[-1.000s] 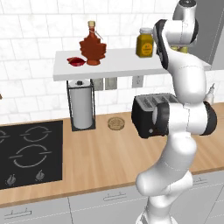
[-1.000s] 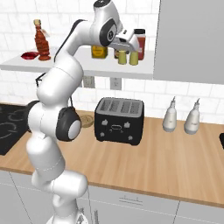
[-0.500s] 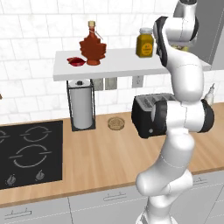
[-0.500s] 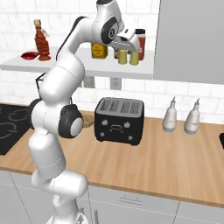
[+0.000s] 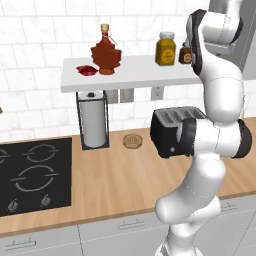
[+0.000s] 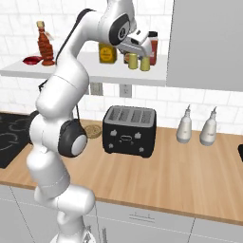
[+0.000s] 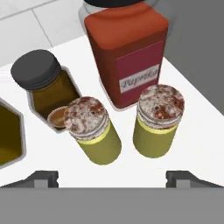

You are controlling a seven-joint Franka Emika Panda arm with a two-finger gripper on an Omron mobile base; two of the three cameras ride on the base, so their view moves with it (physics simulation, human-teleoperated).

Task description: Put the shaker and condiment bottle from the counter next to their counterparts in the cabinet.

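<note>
1. End effector [image 7: 116, 177] hangs over the right end of the long white flat shelf board [image 5: 130, 75]. Its two dark fingertips [image 7: 43, 177] are spread wide, nothing sits between them, and it grips nothing.
2. At the shelf board's left end lies a small flat red crinkled packet [image 5: 87, 70]. Just beside it on the right, a red-brown glassy maple-leaf bottle [image 5: 105, 52] with a narrow neck and tan cap stands upright.
3. Past the shelf board's middle stands a mustard-yellow jar [image 5: 165, 49] with a pale lid. A small brown jar [image 7: 46, 85] with a dark lid is close on its right.
4. Near the shelf board's right end, at its front edge, two tiny yellow-green cylindrical shakers with pale speckled caps stand upright side by side, close together but apart.
   - The left shaker [image 7: 94, 133] stands in front of the small brown jar.
   - The right shaker [image 7: 158, 120] stands in front of a straight red jar [image 7: 129, 48] labelled "Paprika".
   - In the hand view both are just ahead of the fingertips, and neither is touched.
5. A tall grey panel [image 6: 209, 42] closes the shelf board's right end.
6. Below the shelf board, from left to right on the wooden bench [image 5: 115, 185]:
   - a white paper-towel roll [image 5: 93, 120] in a dark wire holder
   - a round tan coaster [image 5: 132, 141]
   - a black toaster [image 6: 129, 130]
   - two white bottles [image 6: 184, 127]
</note>
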